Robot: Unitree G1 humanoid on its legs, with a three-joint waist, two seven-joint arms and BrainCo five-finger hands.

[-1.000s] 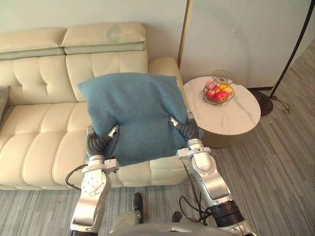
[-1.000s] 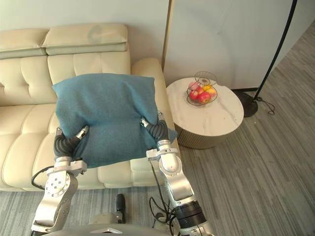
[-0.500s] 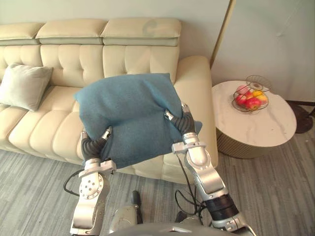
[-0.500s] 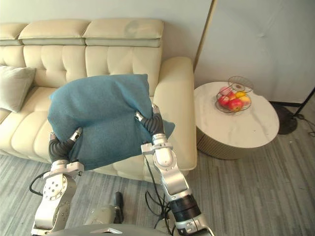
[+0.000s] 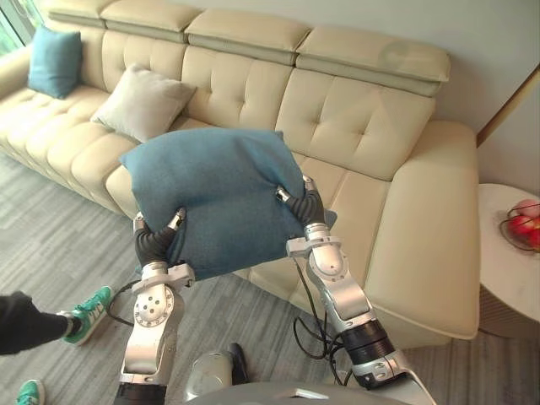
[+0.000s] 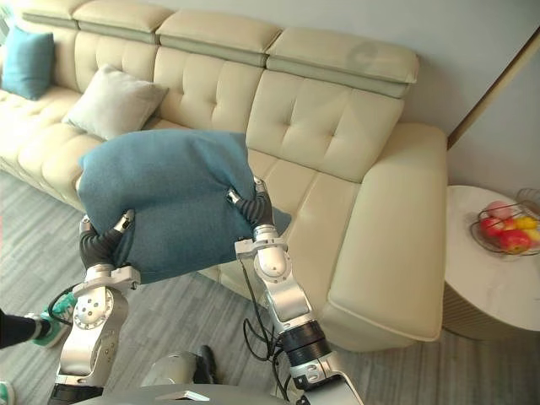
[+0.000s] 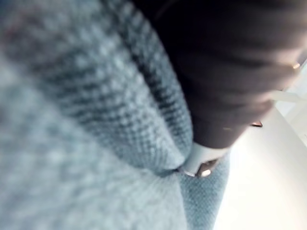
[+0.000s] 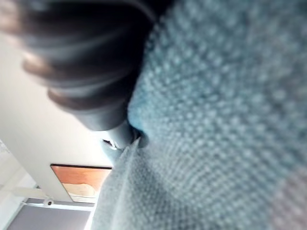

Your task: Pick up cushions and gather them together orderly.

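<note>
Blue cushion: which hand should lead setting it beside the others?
Left, probably. The left hand and right hand both grip the blue cushion, but the grey cushion and teal cushion lie on the sofa toward the robot's left.

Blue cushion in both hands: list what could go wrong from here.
1. The blue cushion is pinched only at its left and right sides by the left hand and right hand; it may sag or slip out.
2. A person's green shoe is on the floor near the left arm; moving toward the grey cushion could bump it.
</note>
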